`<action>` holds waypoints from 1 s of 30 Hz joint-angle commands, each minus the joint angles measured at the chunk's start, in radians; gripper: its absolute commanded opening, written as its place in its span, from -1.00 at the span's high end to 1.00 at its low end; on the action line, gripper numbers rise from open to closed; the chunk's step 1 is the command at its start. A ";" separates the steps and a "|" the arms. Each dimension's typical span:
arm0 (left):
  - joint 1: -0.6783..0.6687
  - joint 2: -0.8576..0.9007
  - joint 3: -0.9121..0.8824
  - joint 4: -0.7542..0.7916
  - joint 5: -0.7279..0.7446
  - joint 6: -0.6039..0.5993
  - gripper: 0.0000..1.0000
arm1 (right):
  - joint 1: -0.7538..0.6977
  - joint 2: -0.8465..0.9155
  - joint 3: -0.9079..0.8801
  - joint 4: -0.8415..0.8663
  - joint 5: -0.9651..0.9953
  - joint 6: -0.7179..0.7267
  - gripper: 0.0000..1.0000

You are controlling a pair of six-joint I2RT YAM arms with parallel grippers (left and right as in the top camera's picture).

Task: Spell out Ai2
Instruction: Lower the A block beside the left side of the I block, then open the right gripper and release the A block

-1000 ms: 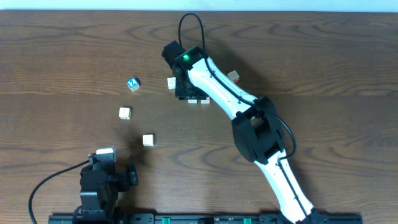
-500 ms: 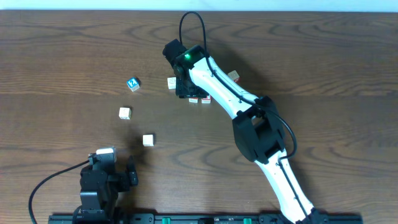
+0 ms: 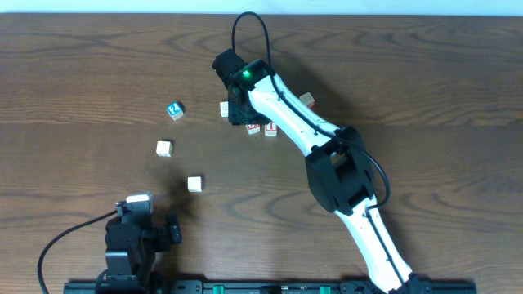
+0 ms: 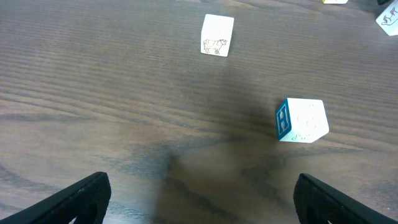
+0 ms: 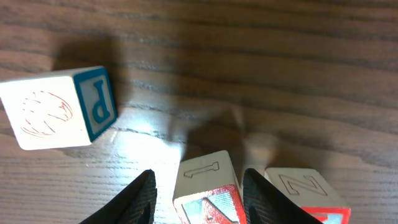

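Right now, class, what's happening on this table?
The right gripper hangs open astride the I cube, with a second lettered cube close beside it. The blue 2 cube sits apart to the left, not yet in line. The left gripper is open, holding nothing.

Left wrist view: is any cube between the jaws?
No, the cow cube and the blue-faced cube both lie ahead of the open left jaws.
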 commanded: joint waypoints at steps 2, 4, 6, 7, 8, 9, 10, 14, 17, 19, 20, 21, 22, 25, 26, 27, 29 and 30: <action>-0.003 -0.006 -0.023 -0.033 -0.007 0.003 -0.91 | -0.010 0.010 -0.006 0.015 0.029 -0.020 0.07; -0.003 -0.006 -0.023 -0.033 -0.007 0.003 -0.91 | -0.012 0.010 -0.006 0.024 0.030 -0.028 0.07; -0.003 -0.006 -0.023 -0.033 -0.007 0.003 -0.91 | -0.016 0.010 -0.006 0.036 0.031 -0.040 0.07; -0.003 -0.006 -0.023 -0.033 -0.007 0.004 -0.91 | -0.018 0.010 -0.006 0.039 0.031 -0.042 0.07; -0.003 -0.006 -0.023 -0.033 -0.007 0.003 -0.91 | -0.019 0.010 -0.006 0.042 0.031 -0.042 0.07; -0.003 -0.006 -0.023 -0.033 -0.007 0.003 -0.91 | -0.021 0.010 -0.006 0.042 0.030 -0.045 0.07; -0.003 -0.006 -0.023 -0.033 -0.007 0.003 -0.91 | -0.023 0.010 -0.006 0.043 0.031 -0.045 0.07; -0.003 -0.006 -0.023 -0.033 -0.007 0.003 -0.91 | -0.026 0.010 -0.006 0.060 0.030 -0.069 0.21; -0.003 -0.006 -0.023 -0.033 -0.007 0.004 -0.91 | -0.026 0.010 -0.005 0.072 0.030 -0.090 0.47; -0.003 -0.006 -0.023 -0.033 -0.007 0.003 -0.91 | -0.026 0.010 -0.005 0.080 0.030 -0.090 0.77; -0.003 -0.006 -0.023 -0.033 -0.007 0.003 -0.91 | -0.026 0.010 -0.005 0.081 0.030 -0.090 0.91; -0.003 -0.006 -0.023 -0.033 -0.007 0.004 -0.91 | -0.026 0.010 -0.005 0.082 0.030 -0.090 0.97; -0.003 -0.006 -0.023 -0.033 -0.007 0.004 -0.91 | -0.026 0.010 -0.005 0.081 0.030 -0.091 0.97; -0.003 -0.006 -0.023 -0.033 -0.007 0.003 -0.91 | -0.026 0.010 -0.005 0.075 0.030 -0.091 0.97; -0.003 -0.006 -0.023 -0.033 -0.007 0.003 -0.91 | -0.026 0.010 -0.005 0.072 0.030 -0.091 0.97; -0.003 -0.006 -0.023 -0.033 -0.007 0.003 -0.91 | -0.026 0.010 -0.005 0.068 0.030 -0.091 0.97; -0.003 -0.006 -0.023 -0.033 -0.007 0.003 -0.91 | -0.026 0.010 -0.005 0.058 0.030 -0.091 0.97; -0.003 -0.006 -0.023 -0.033 -0.007 0.004 -0.91 | -0.026 0.010 -0.005 0.050 0.030 -0.090 0.97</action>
